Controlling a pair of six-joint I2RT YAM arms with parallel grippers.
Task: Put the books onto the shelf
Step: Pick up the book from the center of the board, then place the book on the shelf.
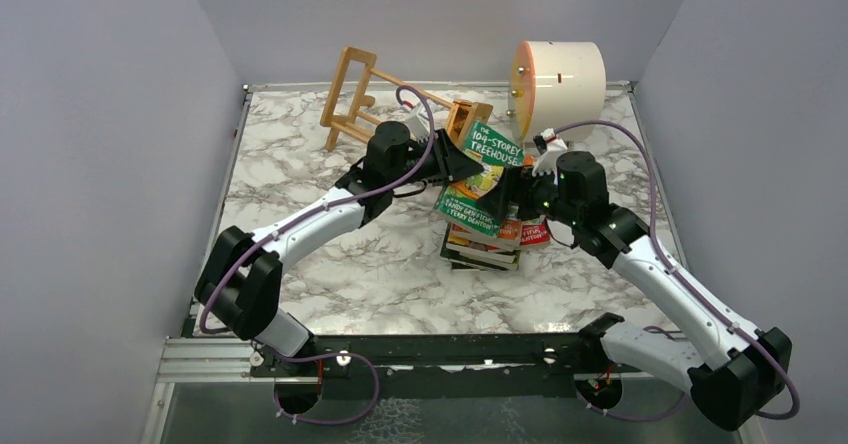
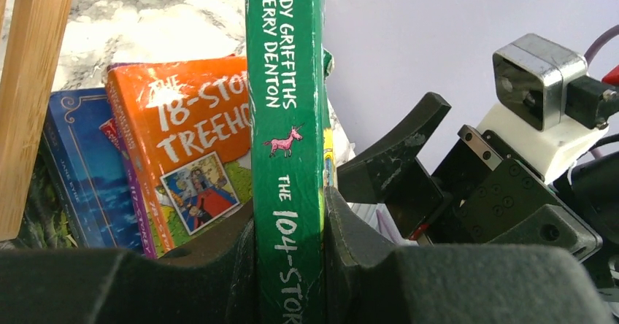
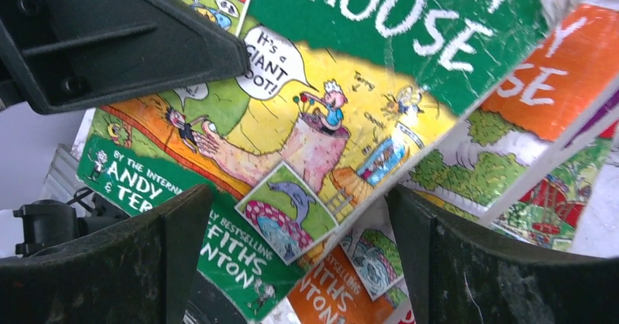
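My left gripper (image 1: pixel 455 162) is shut on a green book (image 1: pixel 487 167), held tilted above the stack of books (image 1: pixel 483 244) in the middle of the table. In the left wrist view the green spine (image 2: pixel 285 120) is clamped between both pads of the left gripper (image 2: pixel 288 265), with an orange book (image 2: pixel 190 141) and a blue one (image 2: pixel 80 171) below. My right gripper (image 1: pixel 545 161) hovers open at the stack's right side. Its jaws (image 3: pixel 299 244) stand wide apart astride the green book's edge, touching nothing. The light-wood shelf (image 1: pixel 355 99) sits at the back left.
A cream cylindrical drum (image 1: pixel 560 86) lies at the back right, close behind the right gripper. A wooden post of the shelf (image 2: pixel 25 83) is near the left gripper. Grey walls enclose the marble table (image 1: pixel 300 164) on three sides.
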